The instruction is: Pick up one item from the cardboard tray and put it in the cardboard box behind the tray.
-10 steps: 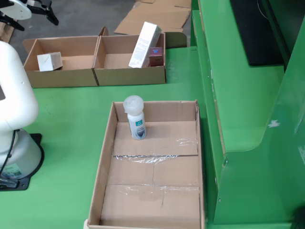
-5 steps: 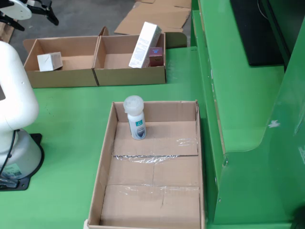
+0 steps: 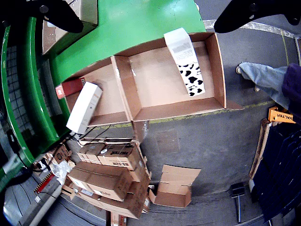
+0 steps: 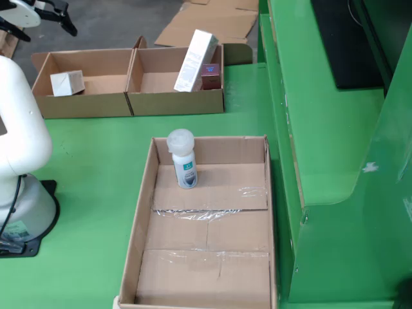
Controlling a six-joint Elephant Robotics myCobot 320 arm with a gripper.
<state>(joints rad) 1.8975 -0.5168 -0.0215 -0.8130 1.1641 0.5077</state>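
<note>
Green painted table surface (image 4: 96, 141) is seen under everything in the fixed view, with the large flat brown cardboard tray (image 4: 145, 212) in the middle and the pair of brown cardboard boxes (image 4: 90, 103) behind it. Compared with the earlier pictures of this view, only the black two-fingered gripper (image 4: 38, 16) at the top left corner is shifted a little to the left; nothing else is changed. Its jaws are spread wide and nothing is held between them, as is shown also in the gripper's own view, where the black fingers (image 3: 56, 14) stand far apart above the boxes. The white bottle with a round cap (image 4: 182, 161) is left upright at the far end of the tray, untouched, so the pick is judged not yet begun. A tall white carton (image 4: 195, 60) and a small dark red box (image 4: 210, 76) already lie in the right-hand box, a small white cube-shaped box (image 4: 67, 82) in the left-hand one. Nothing is seen between gripper and bottle; only the tray wall close behind the bottle could hinder the approach
</note>
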